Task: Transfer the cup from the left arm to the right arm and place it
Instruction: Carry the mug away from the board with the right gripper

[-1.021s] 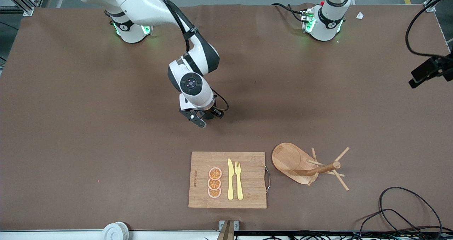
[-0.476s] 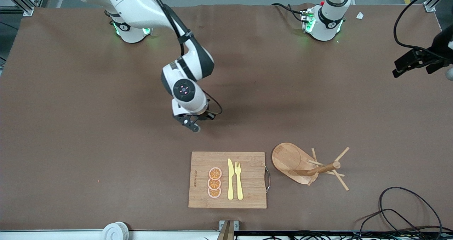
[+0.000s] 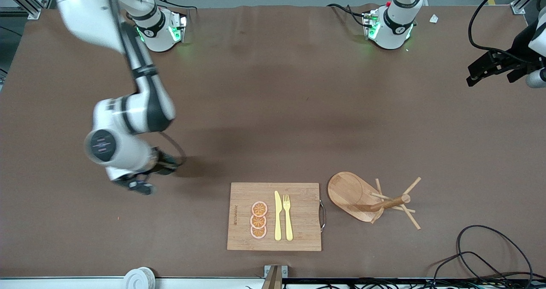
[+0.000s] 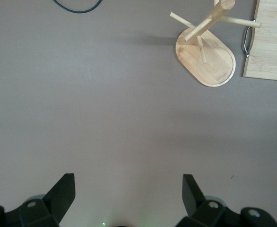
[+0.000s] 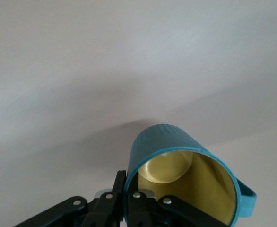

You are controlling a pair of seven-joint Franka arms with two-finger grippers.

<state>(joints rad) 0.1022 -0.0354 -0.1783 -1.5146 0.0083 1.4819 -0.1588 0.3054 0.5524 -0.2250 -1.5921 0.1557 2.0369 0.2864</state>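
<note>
Wooden things hold the bench's edge nearest the front camera, unmoved over the last second: the cutting board [image 3: 274, 216] with its three orange slices [image 3: 258, 220], yellow knife [image 3: 277, 216] and fork [image 3: 288, 217], and beside it, toward the left arm's end, the peg stand [image 3: 370, 198]. What has changed is the right arm: a second ago its right gripper [image 3: 138, 186] hung over the middle of the bench, just above the board; now it has swung out toward the right arm's end and hangs low over bare cloth. The right wrist view shows its jaws clamped on the rim of the cup [image 5: 186, 177], teal outside and yellow inside, held roughly upright. I judge the grasp done and the carrying stretch under way. Up at the corner by the left arm's end, the left gripper [image 3: 490, 67] has drawn in slightly from the edge, jaws wide apart and empty, seemingly waiting.
</note>
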